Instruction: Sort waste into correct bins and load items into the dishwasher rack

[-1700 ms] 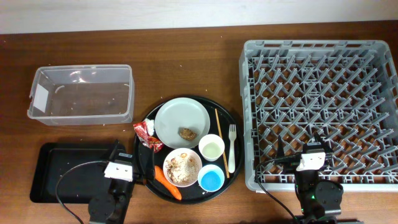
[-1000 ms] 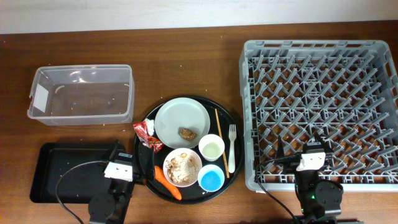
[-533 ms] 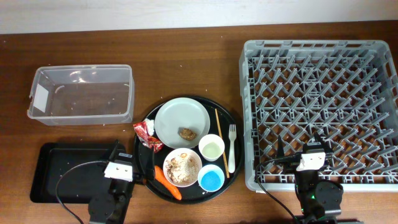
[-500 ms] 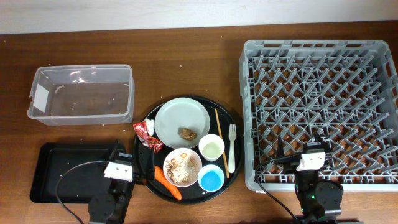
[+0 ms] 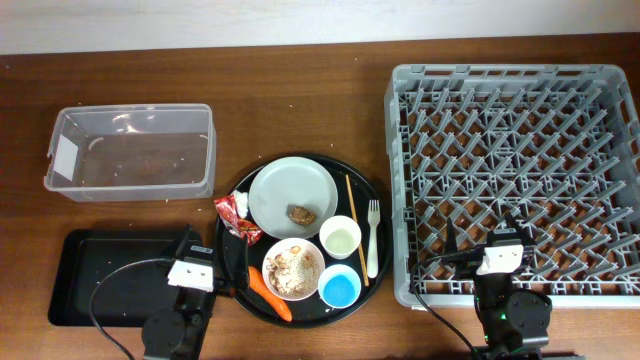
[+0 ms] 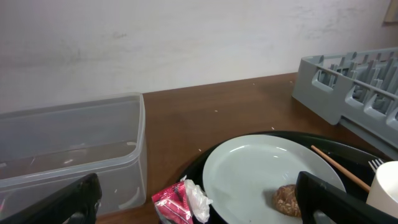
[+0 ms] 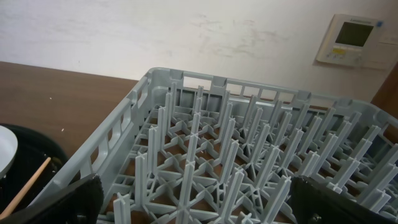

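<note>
Sorting is not yet started. Left gripper (image 6: pixel 196 186) stands spread, red wrapper (image 6: pixel 177 204) below and ahead of its fingers; likely next move: advance, pinch. Right gripper (image 7: pixel 194 186) stands spread, empty.

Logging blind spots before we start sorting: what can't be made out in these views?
Overhead: label on the clear tub too small to read; scraps in the bowl too small to identify.
Left wrist: white cup cut off by the right edge.
Right wrist: plate cut off by the left edge.

Left gripper (image 6: pixel 199 202) spread wide, right gripper (image 7: pixel 199 202) likewise
</note>
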Robot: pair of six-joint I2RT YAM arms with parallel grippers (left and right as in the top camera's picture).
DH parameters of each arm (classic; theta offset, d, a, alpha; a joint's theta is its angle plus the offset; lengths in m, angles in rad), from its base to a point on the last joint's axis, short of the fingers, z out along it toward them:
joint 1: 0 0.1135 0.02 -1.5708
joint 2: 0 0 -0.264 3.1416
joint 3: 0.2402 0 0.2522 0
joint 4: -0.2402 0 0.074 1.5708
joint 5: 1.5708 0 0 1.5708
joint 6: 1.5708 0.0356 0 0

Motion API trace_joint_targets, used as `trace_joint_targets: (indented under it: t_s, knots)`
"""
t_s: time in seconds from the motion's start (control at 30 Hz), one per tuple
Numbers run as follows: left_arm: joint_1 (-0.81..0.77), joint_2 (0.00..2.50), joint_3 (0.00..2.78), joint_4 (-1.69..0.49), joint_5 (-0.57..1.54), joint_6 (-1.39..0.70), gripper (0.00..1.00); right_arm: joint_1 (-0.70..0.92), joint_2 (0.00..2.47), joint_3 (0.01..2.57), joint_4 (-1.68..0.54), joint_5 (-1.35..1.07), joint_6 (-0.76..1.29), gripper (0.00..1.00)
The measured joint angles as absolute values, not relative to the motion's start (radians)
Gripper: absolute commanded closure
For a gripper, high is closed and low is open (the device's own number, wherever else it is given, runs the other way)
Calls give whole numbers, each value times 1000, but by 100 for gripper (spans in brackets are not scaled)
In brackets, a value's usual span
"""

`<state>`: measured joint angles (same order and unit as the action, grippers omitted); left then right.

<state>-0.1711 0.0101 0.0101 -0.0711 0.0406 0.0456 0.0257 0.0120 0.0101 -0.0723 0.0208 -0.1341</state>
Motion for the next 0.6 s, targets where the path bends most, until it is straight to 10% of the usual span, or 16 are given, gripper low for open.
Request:
trace_joint_targets:
  t_s: [0.6]
  knots:
    - [-171, 10, 10, -71, 41, 29, 0, 26, 12, 10, -73, -1, -76, 2]
